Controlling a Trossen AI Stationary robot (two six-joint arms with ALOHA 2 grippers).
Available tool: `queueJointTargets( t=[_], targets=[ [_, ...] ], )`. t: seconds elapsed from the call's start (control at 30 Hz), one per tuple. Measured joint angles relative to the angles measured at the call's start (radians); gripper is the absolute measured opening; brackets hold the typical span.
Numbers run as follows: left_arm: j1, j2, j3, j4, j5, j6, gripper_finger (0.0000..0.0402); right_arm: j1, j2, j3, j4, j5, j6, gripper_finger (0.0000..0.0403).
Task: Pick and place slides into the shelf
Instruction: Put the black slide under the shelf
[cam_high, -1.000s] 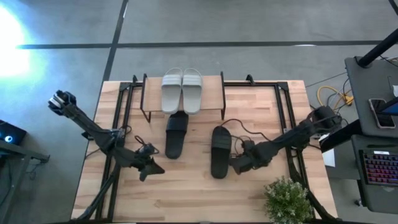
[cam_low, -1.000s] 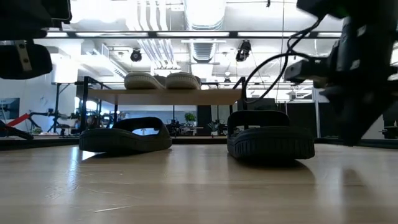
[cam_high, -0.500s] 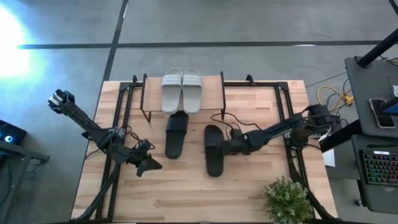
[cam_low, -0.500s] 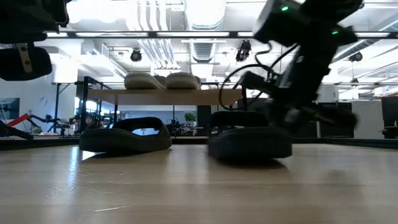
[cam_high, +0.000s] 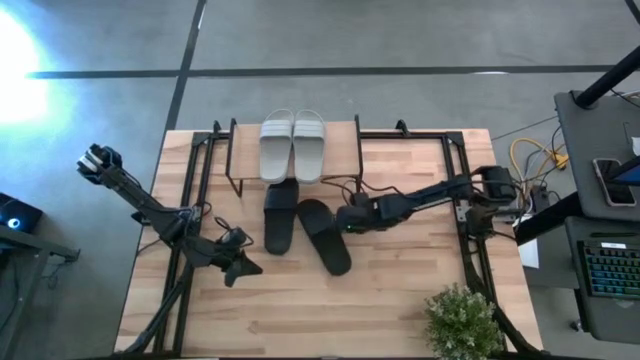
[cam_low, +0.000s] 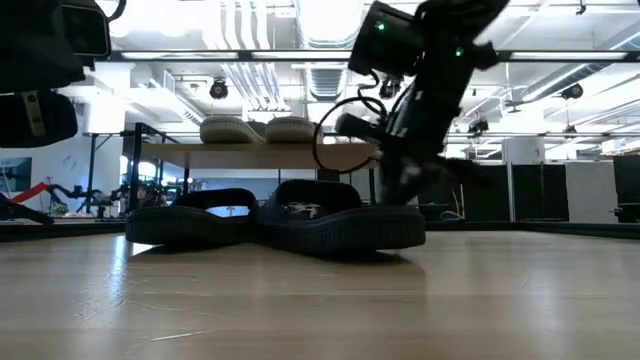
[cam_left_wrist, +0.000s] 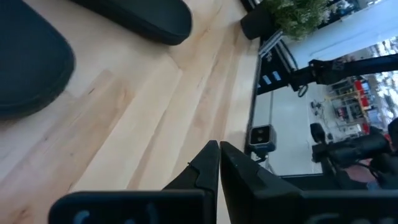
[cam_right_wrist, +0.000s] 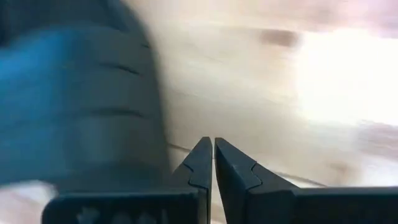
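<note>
The pale grey pair (cam_high: 292, 145) lies side by side on the shelf's wood top (cam_high: 342, 150). One black slide (cam_high: 281, 215) lies on the table with its far end under the shelf. The second black slide (cam_high: 325, 236) lies slanted beside it, flat on the table, its far end close to the first. My right gripper (cam_high: 347, 221) is shut and sits low at this slide's right side, also seen in the low view (cam_low: 400, 190). My left gripper (cam_high: 241, 268) is shut and waits above the table, left of the black slides. My right gripper's shut fingers (cam_right_wrist: 200, 163) lie against the right side edge of the slanted black slide (cam_right_wrist: 146, 140), about mid-length. They come from the table's right, pointing down and slightly left. The slide rests flat on the table on its sole (cam_low: 340, 232).
Black frame rails run along the table on the left (cam_high: 200, 185) and on the right (cam_high: 462, 185). A potted plant (cam_high: 462, 320) stands at the near right corner. Cables trail behind my right arm. Bare wood lies near of the slides (cam_high: 300, 310).
My right gripper has swept toward the table's left and somewhat toward the far edge, staying shut. The second black slide slid left along the table with it and turned about, from lying straight to slanted, its far end now close to the first black slide.
</note>
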Motion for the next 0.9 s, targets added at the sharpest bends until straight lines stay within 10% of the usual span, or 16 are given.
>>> queueJointTargets(
  t=[0.9],
  targets=[
    [-0.007,-0.024,-0.008,0.000,0.017,0.037,0.0000,0.243,0.232,0.269,-0.003,-0.101,0.041,0.0012]
  ],
)
